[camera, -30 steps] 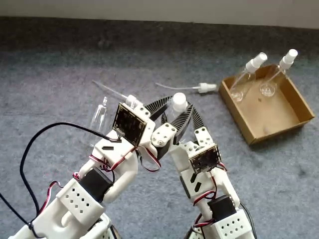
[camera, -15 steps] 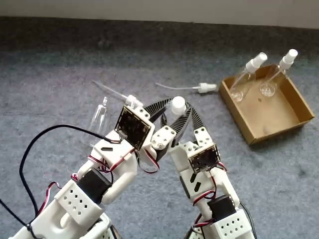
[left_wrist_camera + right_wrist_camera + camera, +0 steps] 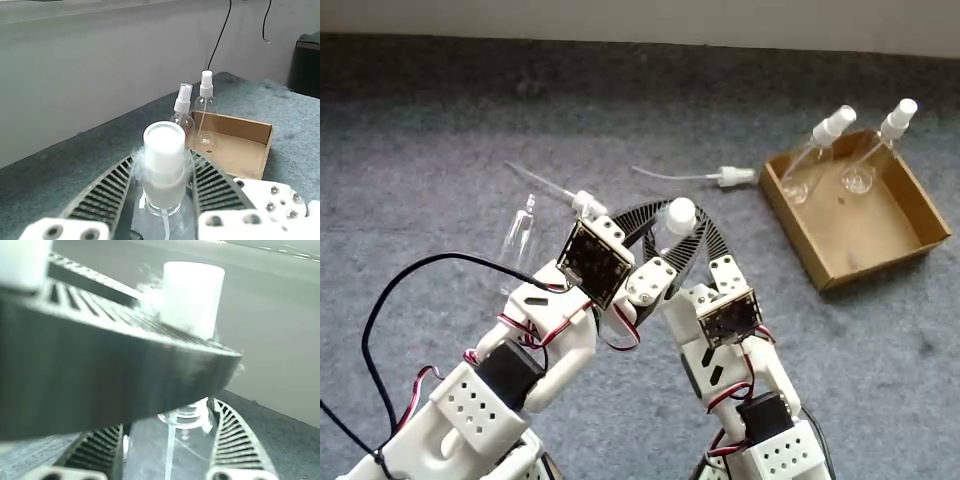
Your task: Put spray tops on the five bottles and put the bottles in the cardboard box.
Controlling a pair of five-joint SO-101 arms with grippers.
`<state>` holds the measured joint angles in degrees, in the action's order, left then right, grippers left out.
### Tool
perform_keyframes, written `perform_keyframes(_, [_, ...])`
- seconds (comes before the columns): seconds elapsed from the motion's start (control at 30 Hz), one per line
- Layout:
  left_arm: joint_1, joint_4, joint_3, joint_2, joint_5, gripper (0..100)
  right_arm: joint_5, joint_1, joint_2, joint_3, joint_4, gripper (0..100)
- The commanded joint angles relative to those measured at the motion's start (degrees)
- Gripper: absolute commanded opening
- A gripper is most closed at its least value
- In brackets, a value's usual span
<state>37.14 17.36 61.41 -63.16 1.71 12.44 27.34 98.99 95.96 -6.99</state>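
Observation:
A clear bottle [image 3: 167, 457] stands upright between the ribbed fingers of my right gripper [image 3: 170, 432], which is shut on its body. My left gripper [image 3: 164, 182] is shut on the white spray top [image 3: 163, 150] sitting on that bottle's neck. From above, both grippers meet mid-table around the white spray top [image 3: 678, 212]. The cardboard box [image 3: 895, 235] lies at the right with two capped bottles [image 3: 823, 145] [image 3: 882, 143] leaning in its far side. An uncapped bottle [image 3: 517, 235] lies to the left.
Two loose spray tops with long tubes lie on the grey carpet: one [image 3: 582, 200] beside the uncapped bottle, another [image 3: 728, 177] just left of the box. A pale wall edge runs along the far side.
My left wrist has turned a little about the spray top, its camera board shifting right and down. The right arm and the bottle have stayed in place.

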Motion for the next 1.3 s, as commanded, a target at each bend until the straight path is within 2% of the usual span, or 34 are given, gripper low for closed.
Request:
perform_keyframes(0.0, [0.7,0.4,-2.1,0.2,-0.8,0,0.4,0.1,0.8,8.1,0.9,13.0])
perform_keyframes(0.1, [0.7,0.4,-2.1,0.6,-0.9,0,0.5,0.1,0.7,8.1,0.7,13.0])
perform_keyframes(0.3, [-2.0,0.4,-1.7,0.7,-0.9,0,2.5,0.2,0.8,7.9,-7.8,13.0])
perform_keyframes(0.4, [-1.8,0.4,-1.7,0.7,-0.9,0,6.2,0.2,0.8,7.9,-8.0,13.0])
perform_keyframes(0.83, [-1.6,0.4,2.0,0.7,-0.4,0,6.2,0.1,0.8,5.1,-10.8,13.0])
perform_keyframes(0.93, [-1.5,0.2,2.9,0.7,-0.4,0,6.1,0.2,0.8,3.4,-13.8,13.0])
perform_keyframes(1.1, [-0.9,0.3,3.3,0.7,-0.4,0,-0.1,0.1,0.8,1.3,-14.5,13.0])
perform_keyframes(1.27, [-1.0,0.4,3.3,0.7,-0.4,0,-0.3,0.1,0.8,1.0,-14.3,13.0])
